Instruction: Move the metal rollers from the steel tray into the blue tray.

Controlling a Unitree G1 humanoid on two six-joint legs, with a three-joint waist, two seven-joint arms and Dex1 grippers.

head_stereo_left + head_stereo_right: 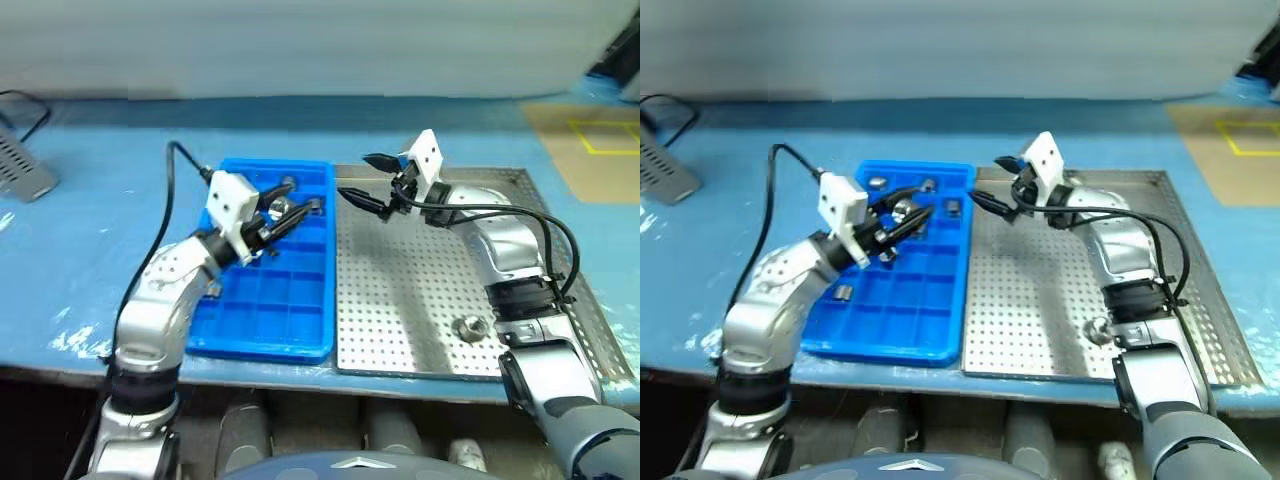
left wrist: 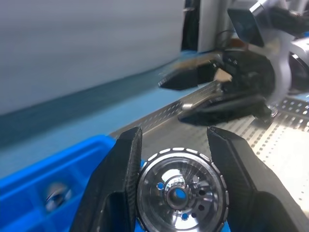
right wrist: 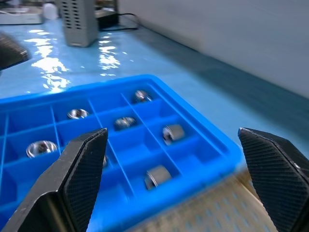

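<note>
Steel roller [image 2: 179, 192] pinched in left gripper [image 1: 283, 222], above blue tray [image 1: 300, 330], centre-left of frame.
Bore faces the wrist; empty compartments lie just beneath. Right gripper [image 1: 370, 182] gapes wide, empty, at steel tray's [image 1: 420, 345] upper-left rim.

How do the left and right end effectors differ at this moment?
The left end effector is shut on a metal roller; the right end effector holds nothing, its fingers spread wide. The left hangs over the blue tray, the right over the far end of the steel tray. The left points toward the right one, and the right points back toward it. Both have two black fingers and a white block mounted behind them.
</note>
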